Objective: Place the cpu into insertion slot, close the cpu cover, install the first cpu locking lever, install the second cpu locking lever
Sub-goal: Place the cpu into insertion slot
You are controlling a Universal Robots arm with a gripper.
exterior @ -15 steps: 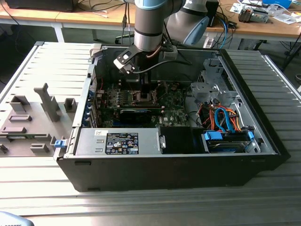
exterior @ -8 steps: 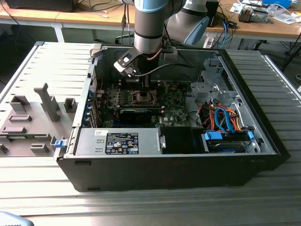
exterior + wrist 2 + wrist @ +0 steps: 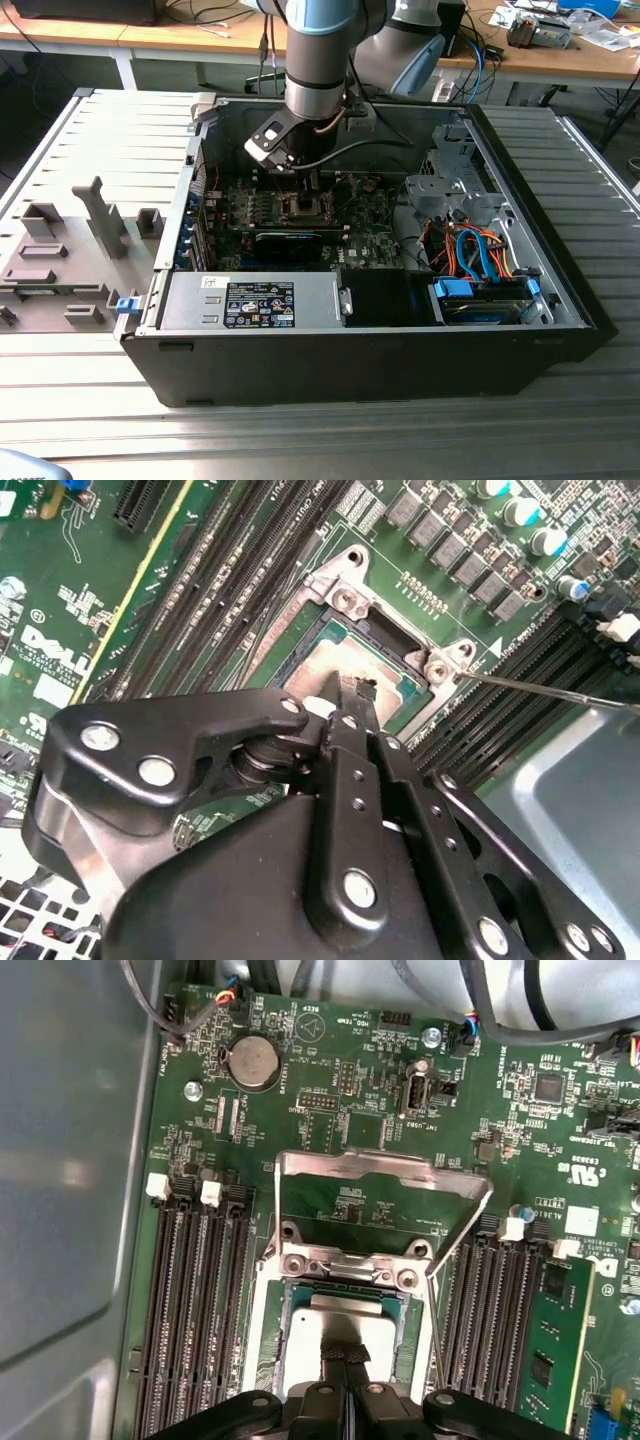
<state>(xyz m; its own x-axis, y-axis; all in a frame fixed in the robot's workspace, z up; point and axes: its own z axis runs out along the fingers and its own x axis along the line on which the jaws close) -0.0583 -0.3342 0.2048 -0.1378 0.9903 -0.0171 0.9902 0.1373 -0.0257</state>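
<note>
Gripper [image 3: 345,1352]: black metal, jaws clenched empty, tips over flat silvery-grey square cpu [image 3: 345,1318].
Risk: sideways drag could unseat it.

cpu [image 3: 340,1312] partly hidden under end effector [image 3: 345,1352] in both wrist views; end effector body cut off

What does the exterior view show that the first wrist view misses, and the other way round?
Exterior view: the whole open computer case, the arm and a grey tray beside it. First wrist view: the chip lying in its socket, the metal cover standing open, a round battery. Both: the green motherboard and the gripper over the socket.
</note>
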